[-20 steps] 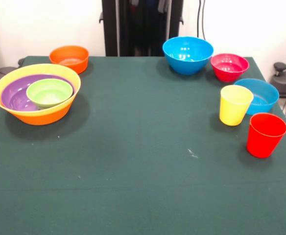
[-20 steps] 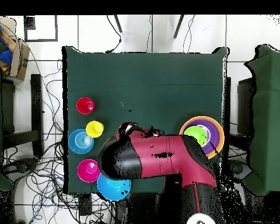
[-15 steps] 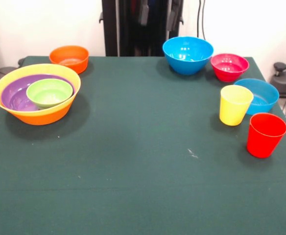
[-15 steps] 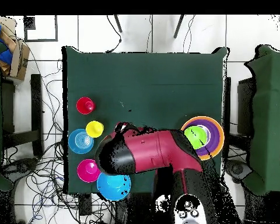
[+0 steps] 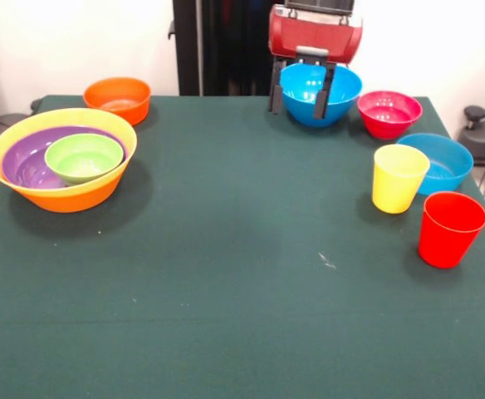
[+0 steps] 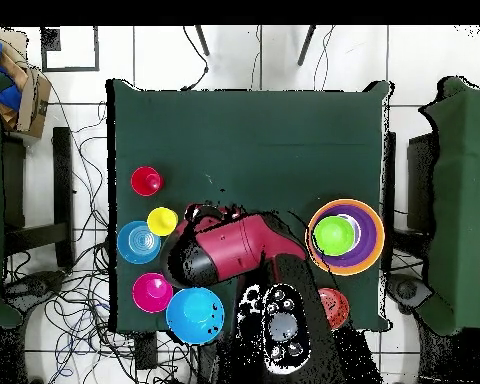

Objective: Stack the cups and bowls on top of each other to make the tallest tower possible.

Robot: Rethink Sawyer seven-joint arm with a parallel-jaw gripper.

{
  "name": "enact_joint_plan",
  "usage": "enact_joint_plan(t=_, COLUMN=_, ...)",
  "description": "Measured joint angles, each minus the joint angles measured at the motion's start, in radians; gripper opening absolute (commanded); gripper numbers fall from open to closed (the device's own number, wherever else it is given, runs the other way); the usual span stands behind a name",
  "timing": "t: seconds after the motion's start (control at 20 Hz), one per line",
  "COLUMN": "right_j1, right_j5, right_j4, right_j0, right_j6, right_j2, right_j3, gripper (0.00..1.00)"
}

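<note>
While the red cup (image 5: 451, 229) and yellow cup (image 5: 399, 178) stand nearest us at the right, we see the tower (image 5: 62, 158) at the left, and farther back our gripper (image 5: 301, 92), fingers spread, hanging above the cloth in front of the deep blue bowl.

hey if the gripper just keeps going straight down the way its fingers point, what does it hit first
Probably the green tablecloth: the open gripper hangs with its fingers above bare cloth, in front of the deep blue bowl.
</note>
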Motion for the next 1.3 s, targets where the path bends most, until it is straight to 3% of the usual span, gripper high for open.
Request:
enact_joint_plan(t=0.35, right_j1=-0.023, right_j5=0.000, right_j4=0.000, right_j0=0.000, right_j6=0.000, right_j2=-0.012, right_j3=0.012, gripper=1.00)
enact_joint_plan(t=0.75, right_j1=-0.176, right_j5=0.000, right_j4=0.004, right_j0=-0.012, right_j6=0.000, right_j2=-0.014, right_j3=0.111, gripper=1.00)
enact_joint_plan(t=1.3, right_j1=-0.267, right_j5=0.000, right_j4=0.004, right_j0=-0.011, right_j6=0.000, right_j2=-0.020, right_j3=0.169, gripper=1.00)
